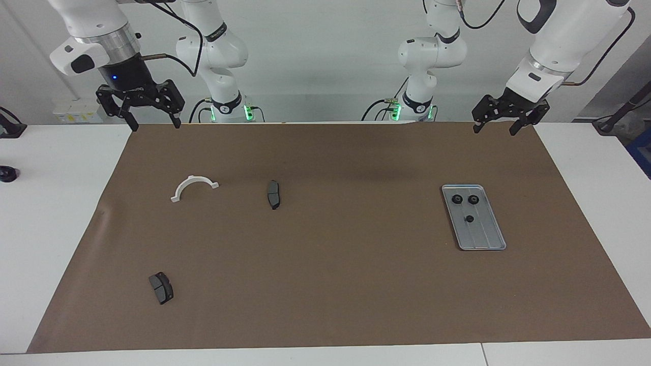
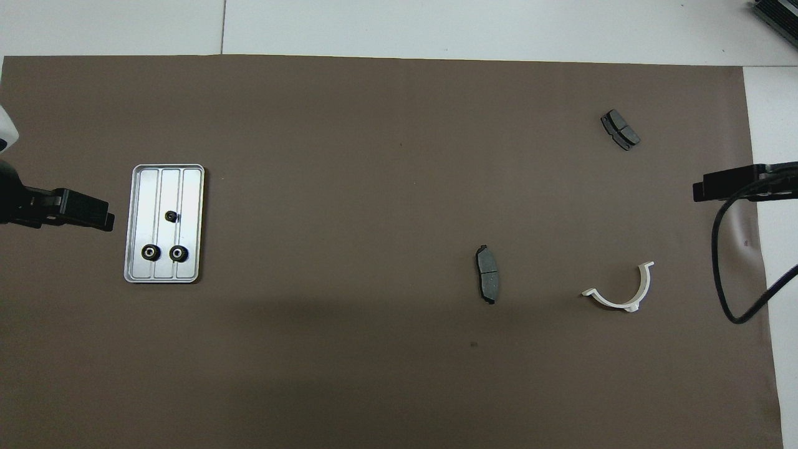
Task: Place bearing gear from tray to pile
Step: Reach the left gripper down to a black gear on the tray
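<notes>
three gears [image 1: 469,219] sitting in the tray [image 1: 488,243], toward the left arm's end. two brake pads [image 1: 273,194], one white half-ring [image 1: 194,187]. left gripper [image 1: 497,127] and right gripper [image 1: 155,123] both spread, raised, holding nothing

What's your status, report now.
Left gripper and right gripper open, both waiting raised at the left and right ends of the mat. Three bearing gears in the tray, untouched. Nothing in the way.
</notes>
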Robot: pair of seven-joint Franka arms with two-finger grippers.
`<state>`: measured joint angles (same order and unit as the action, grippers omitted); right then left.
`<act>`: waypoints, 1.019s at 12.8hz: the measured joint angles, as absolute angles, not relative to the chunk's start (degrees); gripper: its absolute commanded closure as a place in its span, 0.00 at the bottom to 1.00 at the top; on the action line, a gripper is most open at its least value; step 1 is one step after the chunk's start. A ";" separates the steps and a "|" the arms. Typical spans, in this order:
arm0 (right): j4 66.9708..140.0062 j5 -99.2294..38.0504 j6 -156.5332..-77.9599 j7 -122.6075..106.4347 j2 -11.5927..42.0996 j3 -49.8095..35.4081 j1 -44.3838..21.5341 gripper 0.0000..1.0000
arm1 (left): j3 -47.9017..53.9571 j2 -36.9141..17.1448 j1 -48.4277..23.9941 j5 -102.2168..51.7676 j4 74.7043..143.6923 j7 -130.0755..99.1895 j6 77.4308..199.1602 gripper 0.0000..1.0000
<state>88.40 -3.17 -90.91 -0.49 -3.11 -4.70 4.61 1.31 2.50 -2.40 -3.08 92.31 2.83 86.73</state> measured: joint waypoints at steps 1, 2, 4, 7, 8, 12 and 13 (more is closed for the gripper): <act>88.40 -3.17 -90.91 -0.49 -3.11 -4.70 4.61 0.00 | 1.31 2.50 -2.40 -3.08 92.31 2.83 86.73 0.00; 88.40 -3.17 -90.91 -0.49 -3.11 -4.70 4.61 0.00 | 1.31 2.50 -2.40 -3.08 92.31 2.83 86.73 0.00; 88.40 -3.17 -90.91 -0.49 -3.11 -4.70 4.61 0.00 | 1.30 2.50 -2.39 -3.08 92.31 2.83 86.73 0.00; 88.40 -3.17 -90.91 -0.49 -3.11 -4.70 4.61 0.00 | 1.28 2.55 -2.37 -3.08 92.52 2.79 86.73 0.00; 88.40 -3.17 -90.91 -0.49 -3.11 -4.70 4.61 0.00 | 1.25 2.75 -2.32 -3.08 93.25 2.64 86.89 0.00; 88.40 -3.17 -90.91 -0.49 -3.11 -4.70 4.61 0.00 | 0.94 5.16 -1.92 -3.00 102.60 -0.94 96.90 0.00; 88.40 -3.17 -90.91 -0.49 -3.11 -4.70 4.61 0.00 | 0.84 5.53 -1.65 -2.91 105.84 -1.45 101.09 0.00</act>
<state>88.40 -3.17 -90.91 -0.49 -3.11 -4.70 4.61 0.84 5.53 -1.65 -2.91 105.84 -1.45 101.09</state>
